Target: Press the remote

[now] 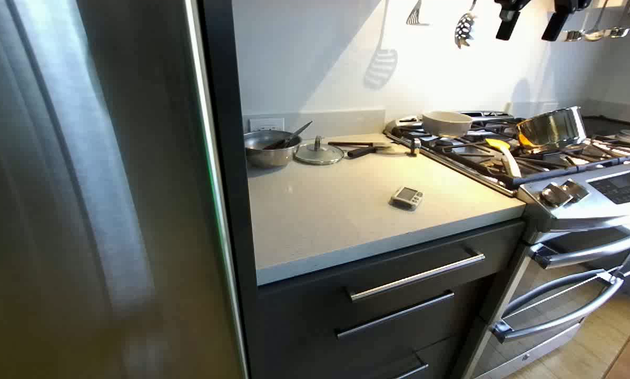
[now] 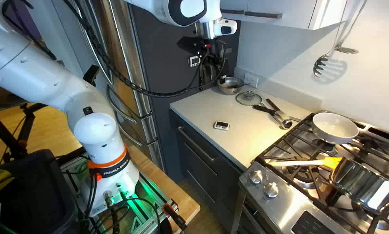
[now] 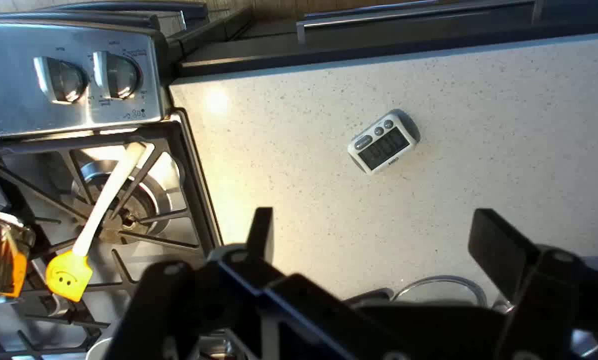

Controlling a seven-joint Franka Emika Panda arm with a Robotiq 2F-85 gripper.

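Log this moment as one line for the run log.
task: press remote; remote: face-up on counter; fingers: open, holding nothing; contact with remote: none

In an exterior view you see your gripper at the top edge, its two dark fingers pointing down and spread, well apart from the remote. The remote lies on the pale counter toward the front edge, its grey display and small buttons facing up. Farther back you have a metal bowl with a dark utensil leaning in it, a glass lid just beside the bowl, then two dark-handled tools. On the stove you see a white bowl, a yellow-headed spatula and a tilted steel pot. A steel fridge fills the view's left side.
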